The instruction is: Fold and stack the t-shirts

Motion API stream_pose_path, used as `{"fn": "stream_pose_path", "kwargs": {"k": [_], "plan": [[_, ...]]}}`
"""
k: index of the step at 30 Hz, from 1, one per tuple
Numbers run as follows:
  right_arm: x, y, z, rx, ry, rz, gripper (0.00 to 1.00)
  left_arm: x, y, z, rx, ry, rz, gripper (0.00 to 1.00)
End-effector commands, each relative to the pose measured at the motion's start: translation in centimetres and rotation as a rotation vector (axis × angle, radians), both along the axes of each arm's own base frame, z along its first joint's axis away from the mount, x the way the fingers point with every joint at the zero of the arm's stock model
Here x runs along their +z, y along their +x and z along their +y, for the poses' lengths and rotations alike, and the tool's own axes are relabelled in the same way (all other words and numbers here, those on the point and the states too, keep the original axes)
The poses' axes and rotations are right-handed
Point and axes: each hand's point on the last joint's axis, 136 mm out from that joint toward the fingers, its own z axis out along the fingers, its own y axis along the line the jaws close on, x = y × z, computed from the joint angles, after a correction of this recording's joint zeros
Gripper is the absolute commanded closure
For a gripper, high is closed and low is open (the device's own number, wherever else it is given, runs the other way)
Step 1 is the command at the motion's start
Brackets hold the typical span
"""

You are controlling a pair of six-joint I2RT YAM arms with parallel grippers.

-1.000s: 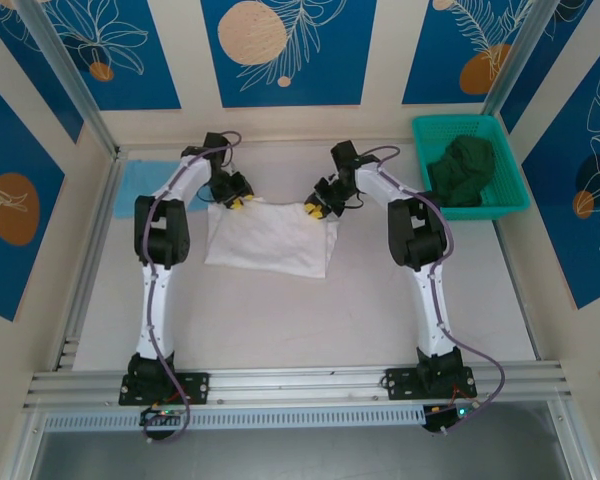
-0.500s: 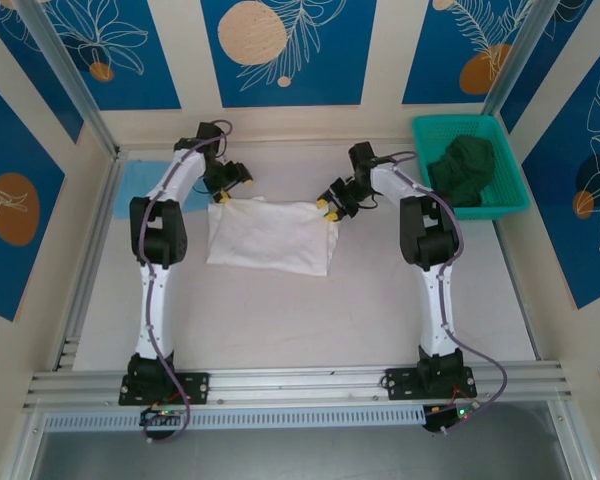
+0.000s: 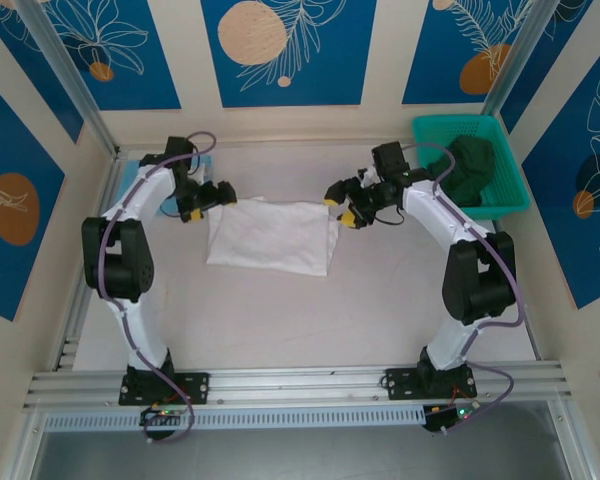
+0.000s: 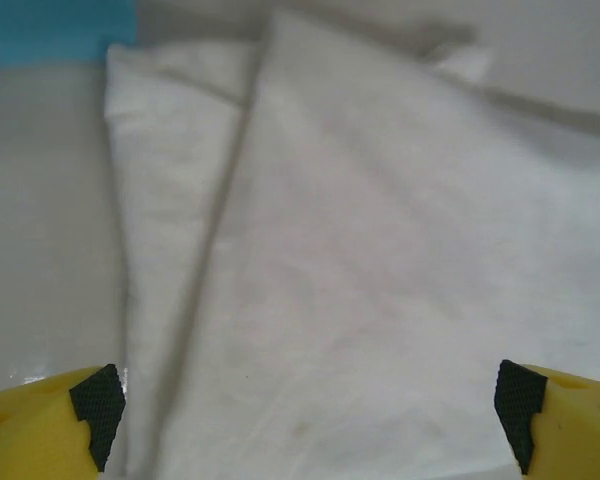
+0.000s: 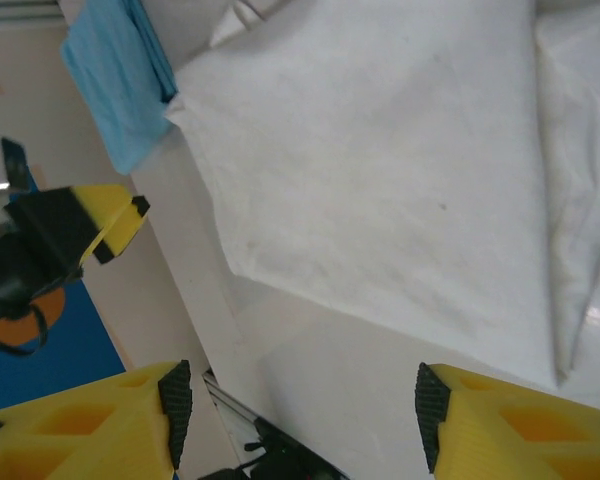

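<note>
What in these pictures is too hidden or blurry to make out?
- Blue shirt: in the top view the left arm covers much of it; the right wrist view's edge cuts it off.
- Green cloth in the basket: bunched up in the top view, so the garment type is unclear.
- White shirt: it is folded, hiding the inner layers; the left wrist view is blurred.

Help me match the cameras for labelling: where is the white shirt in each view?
Top external: white shirt lies near the picture's centre, slightly left.
Left wrist: white shirt covers most of the frame.
Right wrist: white shirt covers the upper right.
Shared landmark: blue shirt, next to the white one.
</note>
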Motion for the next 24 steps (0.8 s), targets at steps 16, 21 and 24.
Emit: {"fn": "stream_pose_path", "kwargs": {"k": [16,21,24], "plan": [[-1.8,-5.9,-1.3,0.028,-0.026,0.082,0.36,-9.5,2.7,-1.2,-0.134,0.042,0.110,0.36],[-1.9,-6.3,-1.7,0.023,-0.036,0.100,0.36,-9.8,3.2,-4.2,-0.199,0.083,0.054,0.67],[-1.6,-6.6,-1.8,0.024,-0.037,0.099,0.36,-9.4,3.8,-5.5,-0.219,0.147,0.017,0.77]]}}
